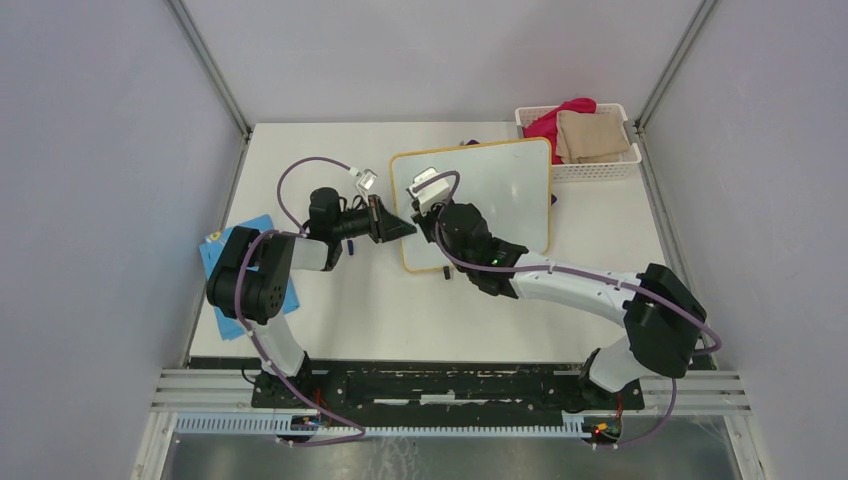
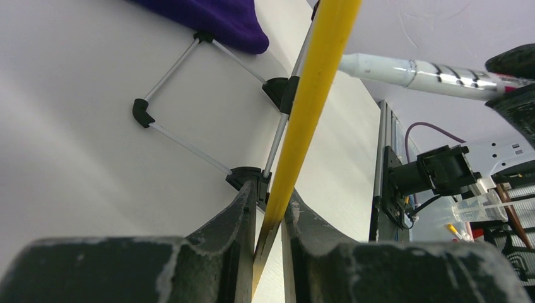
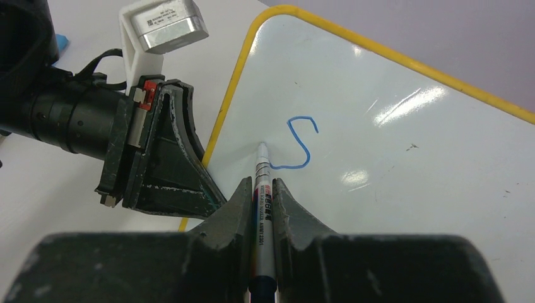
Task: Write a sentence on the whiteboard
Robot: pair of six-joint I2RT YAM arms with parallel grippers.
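The whiteboard [image 1: 505, 190], white with a yellow frame, stands tilted at the table's middle. My left gripper [image 1: 408, 230] is shut on its left frame edge [image 2: 312, 82], and the jaws pinch the yellow rim in the left wrist view [image 2: 270, 218]. My right gripper [image 3: 260, 189] is shut on a silver marker [image 3: 262, 183], whose tip touches the board [image 3: 410, 158] near its left edge. Of the sentence, only one blue "S" [image 3: 301, 142] shows, just right of the tip. The marker [image 2: 416, 72] also shows past the frame in the left wrist view.
A white basket [image 1: 618, 168] holding red and tan cloths sits at the back right. A blue card [image 1: 250, 270] lies under the left arm. A purple cloth [image 2: 214, 19] lies behind the board, by its black-footed wire stand [image 2: 189, 95]. A small black piece [image 1: 445, 272] lies below the board.
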